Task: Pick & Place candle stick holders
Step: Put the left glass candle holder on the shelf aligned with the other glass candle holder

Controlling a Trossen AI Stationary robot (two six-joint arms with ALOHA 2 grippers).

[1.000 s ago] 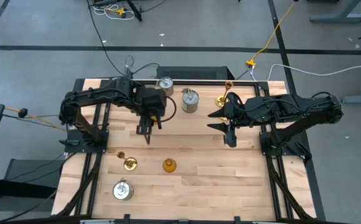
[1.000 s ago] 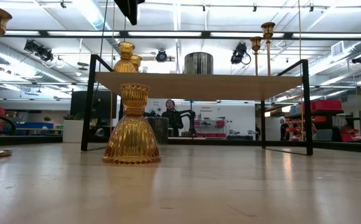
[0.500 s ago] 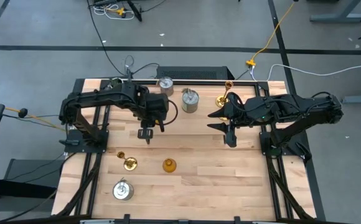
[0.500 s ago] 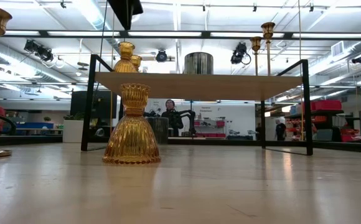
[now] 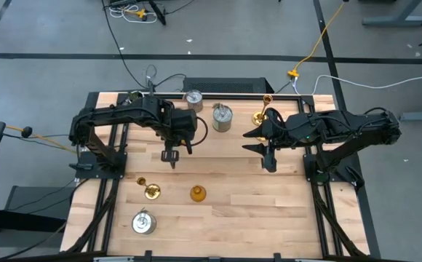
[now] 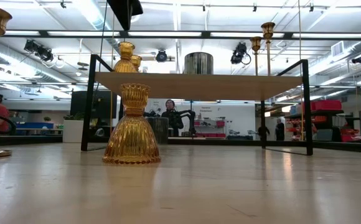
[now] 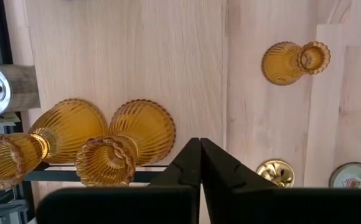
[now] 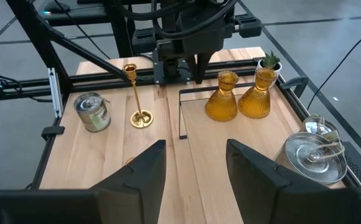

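**While two amber holders sit on rack, left arm free**

Amber holders (image 7: pixel 140 127) stand upright on wooden rack (image 7: pixel 124 56), far table edge. Left gripper (image 5: pixel 171 158) pinched shut, empty, just beside them, closed a moment ago. Right gripper (image 5: pixel 269 161) part-open, empty, waiting mid-table.

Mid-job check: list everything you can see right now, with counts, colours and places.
Amber holders: three, orange; one on the table near front, two on the rack under the left arm.
Silver holders: three, grey; two at the far side, one front-left.
Gold holders: three, brass; one front-left, two tall ones on the rack.
Rack: one, wood top, black wire sides.
Plant cup: one, whitish, far left corner.
People: in the room behind.
Left end effector: shut, empty, above mid-table.
Right end effector: open, empty, waiting right of centre.
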